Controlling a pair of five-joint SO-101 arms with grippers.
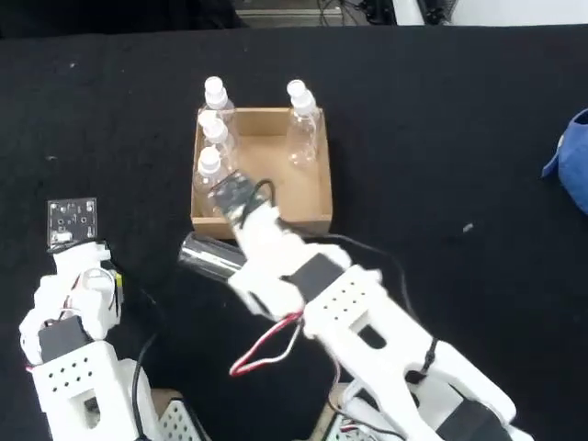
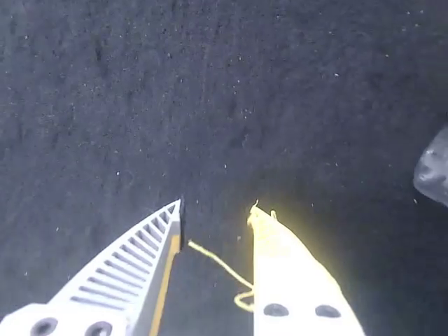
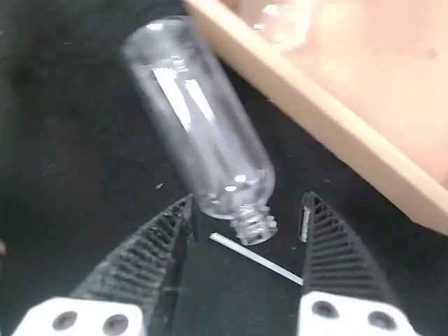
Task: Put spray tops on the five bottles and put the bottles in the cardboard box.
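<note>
- The uncapped bottle (image 3: 203, 133) lies on its side on the counter (image 1: 441, 110), just beside the near wall of the box (image 3: 329, 126).
- Its long axis runs roughly along that wall; the threaded neck points toward the right claw (image 3: 246, 201), the base away from it.
- The right claw is spread wide and holds nothing; the neck sits between its fingers, apart from both; a thin white tube (image 3: 255, 257) lies on the counter by the neck.
- The left claw (image 2: 215, 206) is partly open over bare counter, well apart from the bottle; the right arm is plainly nearer.
- Four capped bottles (image 1: 209, 163) stand in the box.
- Closing here would likely catch only the narrow neck; the bottle might swing.
</note>
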